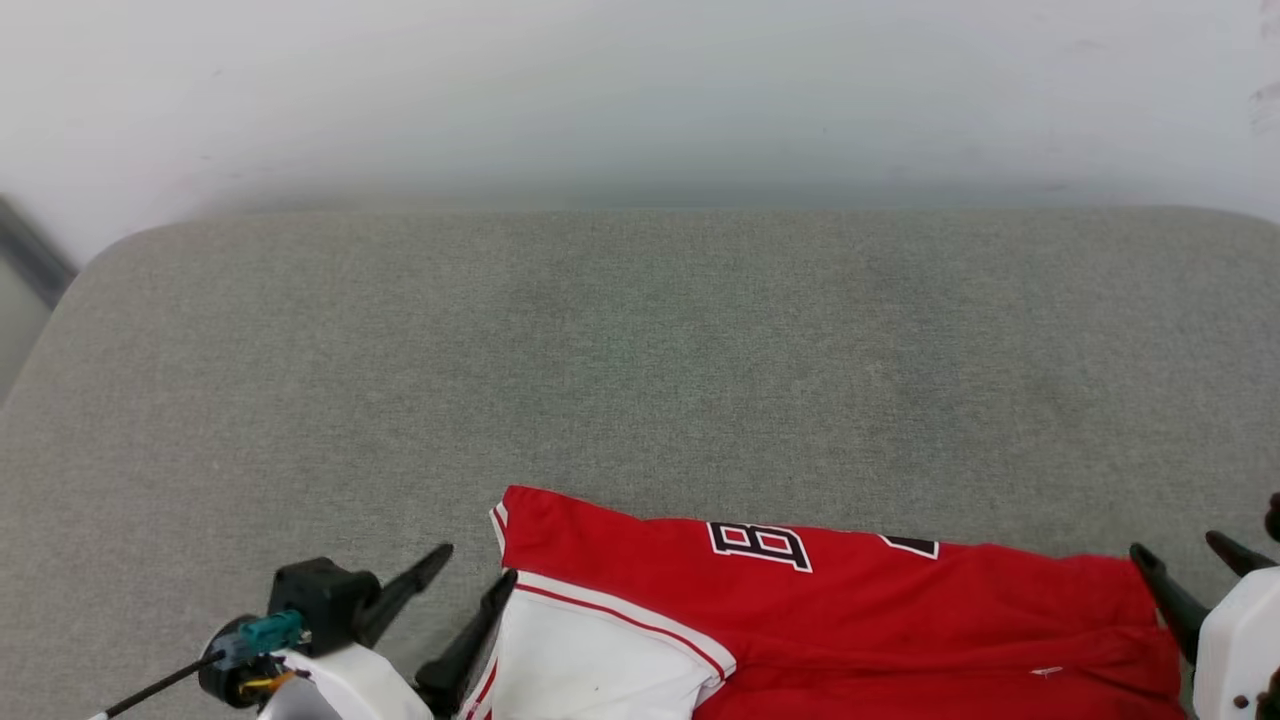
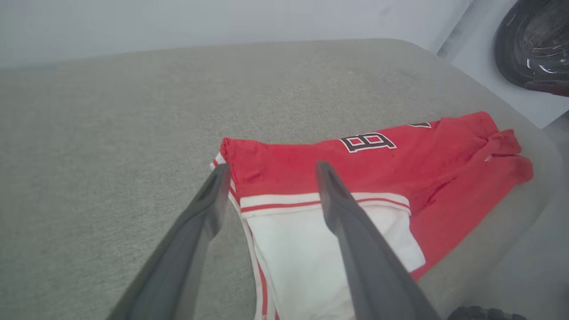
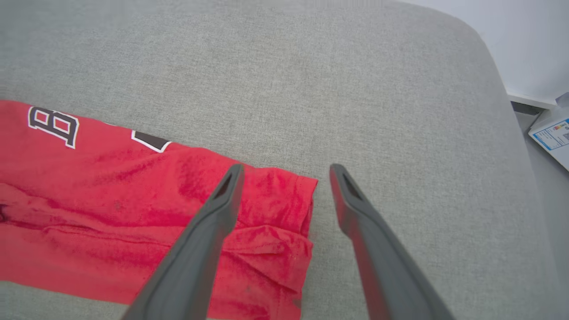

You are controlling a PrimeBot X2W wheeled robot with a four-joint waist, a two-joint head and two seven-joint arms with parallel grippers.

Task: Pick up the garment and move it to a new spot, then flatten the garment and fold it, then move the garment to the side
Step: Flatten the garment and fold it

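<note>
Bright, even, diffuse light, pale wall [image 1: 640, 90] hazy and washed out at the top of the head view, grey fabric-covered counter [image 1: 640, 350] showing its weave mid-frame, its edges bowed by wide-angle distortion, dark two-fingered left claw [image 2: 272, 166] slightly soft near the lens.

Grey fabric-covered surface [image 1: 640, 350] with rounded corners, set against a plain pale wall [image 1: 640, 80].
The light is soft and even. Past one rounded corner is a grey floor [image 3: 553, 213] with a white printed card [image 3: 551, 133] near the wall's foot. Past another corner is a dark, glossy round object [image 2: 533, 44].
</note>
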